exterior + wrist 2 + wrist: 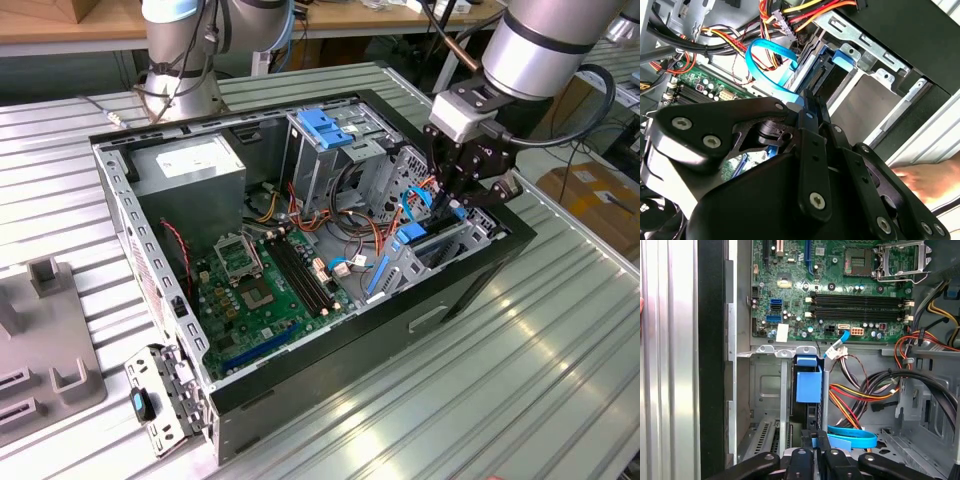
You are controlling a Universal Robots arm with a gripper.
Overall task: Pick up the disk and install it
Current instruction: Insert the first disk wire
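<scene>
- Disk (809,412) stands on edge in the drive bay at the right end of the open computer case (455,290), a blue bracket (808,382) on it.
- At the exterior view's left, the grey power-supply box (190,165) sits in the far corner.
- Right of it the green motherboard (262,280) lies flat, and the cage with a blue handle (325,125) rises behind.
- My gripper (462,200) hangs over the bay, just at the disk's end; its jaws are closed.
- A person's hand (930,181) rests outside the case in the second wrist view.
</scene>
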